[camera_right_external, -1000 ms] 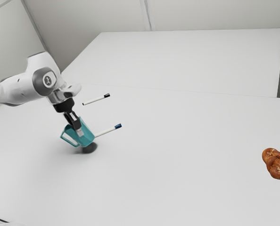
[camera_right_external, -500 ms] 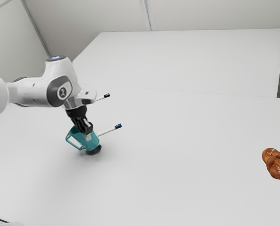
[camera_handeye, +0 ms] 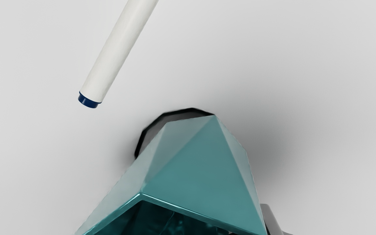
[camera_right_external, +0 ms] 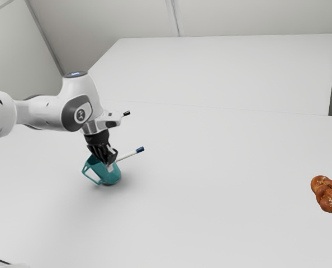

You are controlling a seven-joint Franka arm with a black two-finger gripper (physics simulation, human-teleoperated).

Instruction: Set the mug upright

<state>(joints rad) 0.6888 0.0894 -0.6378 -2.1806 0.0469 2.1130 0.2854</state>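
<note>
Wrist view: open gap between mug [camera_handeye: 197, 169] and marker [camera_handeye: 119, 52]

- My white table [camera_right_external: 210, 218], spanning the exterior view
- Blue-capped marker [camera_right_external: 127, 156], left of centre
- Black-tipped marker [camera_right_external: 127, 113], upper left, partly hidden from me
- Braided bread [camera_right_external: 326, 194], lower right

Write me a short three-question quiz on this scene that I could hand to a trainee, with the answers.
1. True or false: the teal mug, held in the gripper, stands fully upright.
2. What colour is the cap on the marker nearest the teal mug? a) red b) blue c) green
3. Fill in: the twisted bread lies toward the exterior view's ____.

Key: 1. false; 2. b; 3. right
</note>
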